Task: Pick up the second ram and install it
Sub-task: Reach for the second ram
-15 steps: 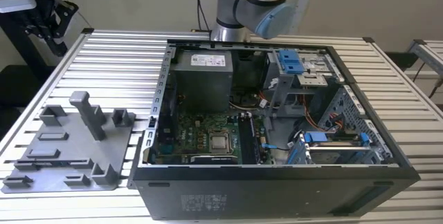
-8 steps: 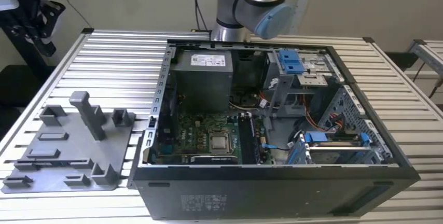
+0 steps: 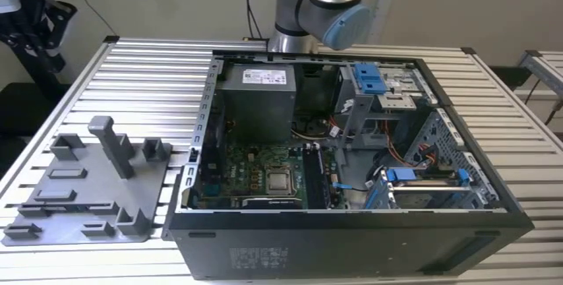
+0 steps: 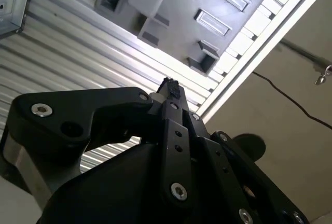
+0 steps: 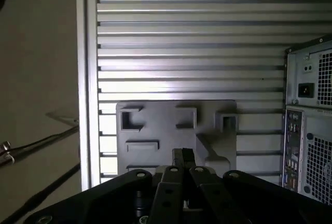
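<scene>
My gripper (image 4: 170,85) (image 5: 182,155) hangs high over the slatted table, and its black fingers meet at the tips, shut with nothing seen between them. Far below it lies the grey holder plate (image 5: 176,115) (image 4: 176,6) with its raised blocks and shallow recesses. In the exterior view that plate (image 3: 88,192) sits at the left, beside the open computer case (image 3: 352,232). The motherboard (image 3: 264,173) lies exposed inside the case, with long black slots beside the processor. The second ram is on the holder plate. The arm (image 3: 321,8) rises behind the case and leaves the picture at the top.
The case holds a grey power supply (image 3: 255,100), blue drive brackets (image 3: 370,77) and loose cables. A tall grey post (image 3: 110,143) stands up from the holder plate. The case's rear panel (image 5: 311,130) shows in the first wrist view. The table edge (image 5: 88,79) runs near the plate.
</scene>
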Controlling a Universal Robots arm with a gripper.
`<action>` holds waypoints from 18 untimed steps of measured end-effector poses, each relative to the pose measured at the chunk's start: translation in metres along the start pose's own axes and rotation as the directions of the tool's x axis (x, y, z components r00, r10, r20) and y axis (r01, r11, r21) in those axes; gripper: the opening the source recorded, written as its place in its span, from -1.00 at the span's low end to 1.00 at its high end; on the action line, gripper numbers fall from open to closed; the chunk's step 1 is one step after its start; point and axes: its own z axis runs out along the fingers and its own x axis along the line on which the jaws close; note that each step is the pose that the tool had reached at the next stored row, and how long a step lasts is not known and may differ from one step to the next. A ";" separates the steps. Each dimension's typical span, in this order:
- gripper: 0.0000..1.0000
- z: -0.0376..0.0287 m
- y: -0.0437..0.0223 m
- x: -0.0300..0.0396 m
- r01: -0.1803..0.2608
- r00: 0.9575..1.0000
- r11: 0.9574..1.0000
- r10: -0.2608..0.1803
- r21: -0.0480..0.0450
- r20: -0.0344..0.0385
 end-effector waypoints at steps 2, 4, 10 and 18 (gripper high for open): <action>-0.79 0.0000 -0.0001 0.0006 0.001 1.000 1.000 -0.001 0.000 0.000; -0.79 -0.0001 0.0000 0.0009 0.001 1.000 1.000 -0.001 0.000 0.000; -0.79 0.0004 -0.0062 0.0030 0.001 1.000 1.000 -0.001 0.000 0.000; -0.79 0.0018 -0.0246 0.0041 0.001 1.000 1.000 -0.001 0.000 0.000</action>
